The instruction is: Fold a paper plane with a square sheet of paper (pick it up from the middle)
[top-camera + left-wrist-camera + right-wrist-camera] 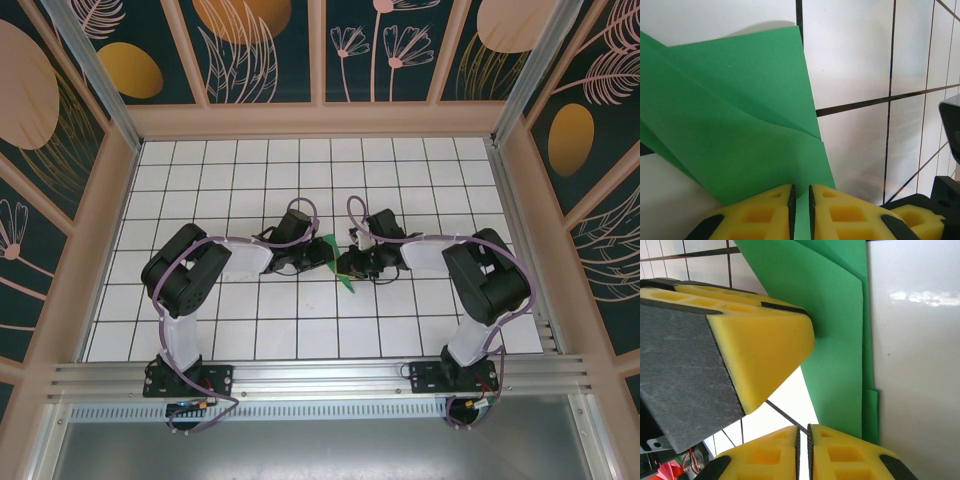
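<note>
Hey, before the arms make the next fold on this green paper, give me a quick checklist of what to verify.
1. Left gripper clamped on the green paper: not ok, fingers part open over the sheet.
2. Right gripper gripping the paper: cannot tell; jaws nearly together, sheet runs behind one finger.
3. Creases present: ok, folded layers visible.
4. Paper untorn: ok where visible.
5. Room between grippers: not ok, they crowd close.

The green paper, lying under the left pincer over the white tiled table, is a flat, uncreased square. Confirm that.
Wrong on the shape. The green paper is folded, with creases and overlapping layers, as the left wrist view shows. The rest holds: it is lying under the left pincer over the white tiled table.
</note>
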{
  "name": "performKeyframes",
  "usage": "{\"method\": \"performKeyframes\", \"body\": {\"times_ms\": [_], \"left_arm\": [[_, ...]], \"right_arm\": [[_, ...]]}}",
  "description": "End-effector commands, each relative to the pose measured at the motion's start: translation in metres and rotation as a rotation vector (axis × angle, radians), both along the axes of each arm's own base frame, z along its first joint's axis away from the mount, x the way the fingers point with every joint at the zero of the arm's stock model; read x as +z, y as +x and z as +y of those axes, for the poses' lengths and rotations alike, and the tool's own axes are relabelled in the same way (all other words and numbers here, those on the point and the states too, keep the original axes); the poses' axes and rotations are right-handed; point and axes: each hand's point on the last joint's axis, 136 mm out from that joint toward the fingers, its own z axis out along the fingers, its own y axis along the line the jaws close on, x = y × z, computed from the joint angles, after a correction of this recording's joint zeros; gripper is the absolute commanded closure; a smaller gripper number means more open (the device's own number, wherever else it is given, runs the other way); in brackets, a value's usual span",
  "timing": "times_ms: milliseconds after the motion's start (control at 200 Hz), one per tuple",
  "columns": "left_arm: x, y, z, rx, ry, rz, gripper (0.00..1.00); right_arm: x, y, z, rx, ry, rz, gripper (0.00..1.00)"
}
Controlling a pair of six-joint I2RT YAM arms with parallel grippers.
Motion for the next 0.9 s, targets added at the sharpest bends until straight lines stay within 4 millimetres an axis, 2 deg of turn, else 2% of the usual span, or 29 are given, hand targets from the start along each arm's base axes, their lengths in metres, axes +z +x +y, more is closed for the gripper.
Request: {"method": "performKeyframes", "body": {"times_ms": [0, 175, 445, 896], "left_arm": [[-0.058, -0.02, 0.034, 0.045, 0.191, 0.121, 0.81], [-0.061, -0.021, 0.037, 0.055, 0.205, 0.13, 0.81], [-0.064, -0.022, 0.041, 0.072, 0.222, 0.142, 0.81], [-0.068, -0.024, 0.045, 0.084, 0.234, 0.153, 0.81]], "right_arm": [[-0.016, -0.015, -0.008, 0.02, -0.05, 0.042, 0.84], [-0.025, -0.029, -0.016, 0.038, -0.077, 0.076, 0.84], [-0.024, -0.044, -0.021, 0.063, -0.083, 0.1, 0.84], [-0.032, -0.079, -0.04, 0.07, -0.126, 0.156, 0.87]]}}
